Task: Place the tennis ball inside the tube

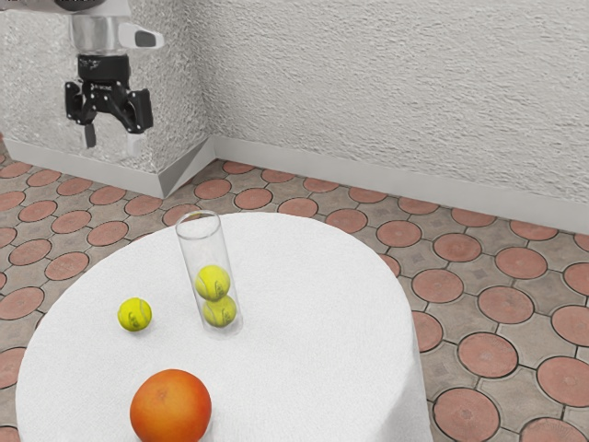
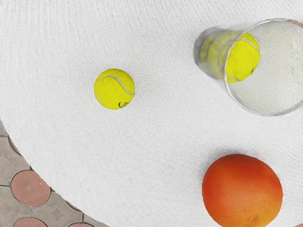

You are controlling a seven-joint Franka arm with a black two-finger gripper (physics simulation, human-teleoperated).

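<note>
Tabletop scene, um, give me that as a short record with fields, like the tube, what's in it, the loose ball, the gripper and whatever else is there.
tube: clear, standing, open-topped
tube contents: two stacked balls
loose ball: yellow-green tennis ball, on the table, outside the tube
gripper: black gripper, raised, jaws apart, holding nothing
other item: orange-red round fruit, on the table
surface: round white table
task status: loose ball not yet in the tube

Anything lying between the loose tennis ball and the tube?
No, the stretch of white tablecloth from the loose tennis ball to the tube is bare, in both the exterior and wrist views.
</note>
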